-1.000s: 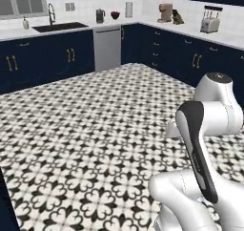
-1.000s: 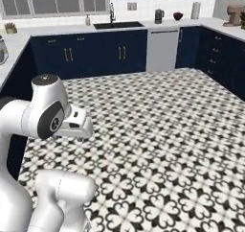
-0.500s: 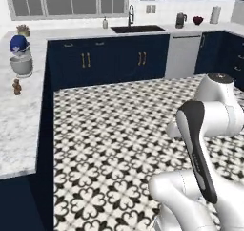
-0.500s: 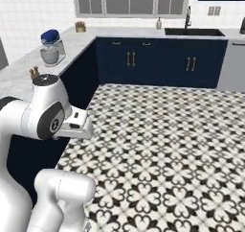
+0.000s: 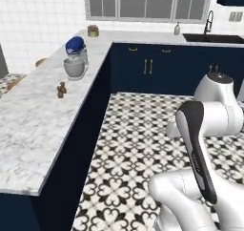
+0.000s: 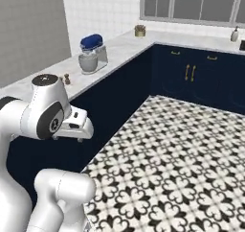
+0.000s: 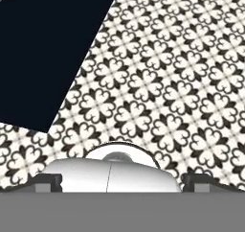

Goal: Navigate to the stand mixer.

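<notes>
The stand mixer (image 5: 75, 58), with a glossy blue head, metal bowl and pale base, stands on the white marble counter (image 5: 38, 120) at the upper left of the left base view. From the right base camera the mixer (image 6: 92, 52) is at the upper left, beyond my folded arm. My gripper (image 7: 122, 180) points down at the patterned floor, well away from the mixer. Its dark fingertips (image 7: 48, 180) sit wide apart at the bottom corners of the hand view, open, with nothing between them.
Two small brown shakers (image 5: 61, 89) stand on the counter in front of the mixer. A potted plant (image 5: 93, 31) sits in the counter's corner. Navy cabinets (image 5: 152, 68) run under the counter and the window wall, with a faucet (image 5: 208, 20) at the right. The tiled floor (image 5: 143, 144) lies open ahead.
The whole scene has shifted right as the base turned left. The mixer, at the far left edge before, now shows farther right, at about the same size. The arm keeps its folded pose.
</notes>
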Robot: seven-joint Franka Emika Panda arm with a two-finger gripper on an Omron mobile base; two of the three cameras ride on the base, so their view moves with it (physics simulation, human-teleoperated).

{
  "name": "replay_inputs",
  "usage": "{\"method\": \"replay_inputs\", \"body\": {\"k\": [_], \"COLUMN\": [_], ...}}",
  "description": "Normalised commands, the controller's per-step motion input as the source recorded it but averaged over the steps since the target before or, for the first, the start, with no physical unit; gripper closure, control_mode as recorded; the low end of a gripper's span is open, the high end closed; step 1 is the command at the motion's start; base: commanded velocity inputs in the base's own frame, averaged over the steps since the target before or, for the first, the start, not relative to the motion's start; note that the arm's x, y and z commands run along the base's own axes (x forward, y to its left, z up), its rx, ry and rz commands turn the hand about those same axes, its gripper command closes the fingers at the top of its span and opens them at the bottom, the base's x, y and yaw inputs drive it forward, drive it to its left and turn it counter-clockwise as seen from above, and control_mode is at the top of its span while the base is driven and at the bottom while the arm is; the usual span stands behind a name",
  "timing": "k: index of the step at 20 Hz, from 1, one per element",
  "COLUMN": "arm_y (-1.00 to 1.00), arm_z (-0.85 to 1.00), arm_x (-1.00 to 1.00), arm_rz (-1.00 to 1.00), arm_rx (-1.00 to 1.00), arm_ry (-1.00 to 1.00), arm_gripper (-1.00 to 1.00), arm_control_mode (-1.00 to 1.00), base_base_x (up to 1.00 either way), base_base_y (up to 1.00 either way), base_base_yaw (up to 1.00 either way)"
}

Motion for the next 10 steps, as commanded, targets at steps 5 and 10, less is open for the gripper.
{"method": "replay_inputs", "body": {"k": [5, 10], "arm_y": [0.0, 0.0], "arm_z": [0.0, 0.0], "arm_x": [0.0, 0.0], "arm_rz": [0.0, 0.0], "arm_rx": [0.0, 0.0], "arm_ry": [0.0, 0.0], "arm_gripper": [-1.0, -1.0], "arm_control_mode": [1.0, 1.0], "base_base_x": [1.0, 1.0], "base_base_y": [-0.86, -0.87], "base_base_yaw": [0.51, 0.5]}}
